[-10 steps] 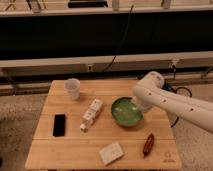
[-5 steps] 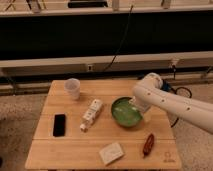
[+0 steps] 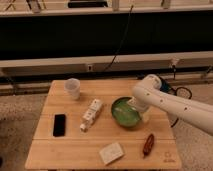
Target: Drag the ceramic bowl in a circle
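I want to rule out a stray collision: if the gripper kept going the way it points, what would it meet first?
The ceramic bowl: the gripper points down over its right side, by the rim. Whether it already touches is unclear from this view.

A pale wooden counter [image 3: 45,150] of lengthwise planks stands on a speckled grey-beige floor [image 3: 20,115], possibly carpet. Behind it a pale horizontal rail [image 3: 50,62] runs the width of the room, with a wide dark band [image 3: 60,35] above it and a second light ledge [image 3: 100,9] along the top. A black cable [image 3: 122,42] hangs down across the dark band toward a small outlet [image 3: 90,67] on the rail. More dark cables [image 3: 184,93] loop on the floor at the right. The claw [image 3: 136,109] sits low over the counter's right half.
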You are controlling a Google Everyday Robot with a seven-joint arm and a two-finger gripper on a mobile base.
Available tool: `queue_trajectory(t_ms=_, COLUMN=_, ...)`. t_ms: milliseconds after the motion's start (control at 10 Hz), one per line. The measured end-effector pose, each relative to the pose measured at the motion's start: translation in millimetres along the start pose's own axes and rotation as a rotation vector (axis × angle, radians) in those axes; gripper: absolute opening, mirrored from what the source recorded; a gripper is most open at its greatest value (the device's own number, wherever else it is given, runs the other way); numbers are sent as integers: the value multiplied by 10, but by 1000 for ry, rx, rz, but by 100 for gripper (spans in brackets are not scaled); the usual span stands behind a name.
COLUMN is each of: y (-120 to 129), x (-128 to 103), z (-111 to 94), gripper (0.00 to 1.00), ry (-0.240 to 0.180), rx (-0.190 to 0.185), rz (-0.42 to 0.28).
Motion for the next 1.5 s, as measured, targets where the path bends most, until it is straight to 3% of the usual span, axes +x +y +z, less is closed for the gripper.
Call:
queue_trajectory(t_ms=400, y=-2, x=-29, z=142, gripper=80, ry=-16, rx=8, rz=-22)
queue_trajectory(t_ms=1500, y=98, x=-6, z=225, gripper=80, ry=-49, rx=14, rz=-51)
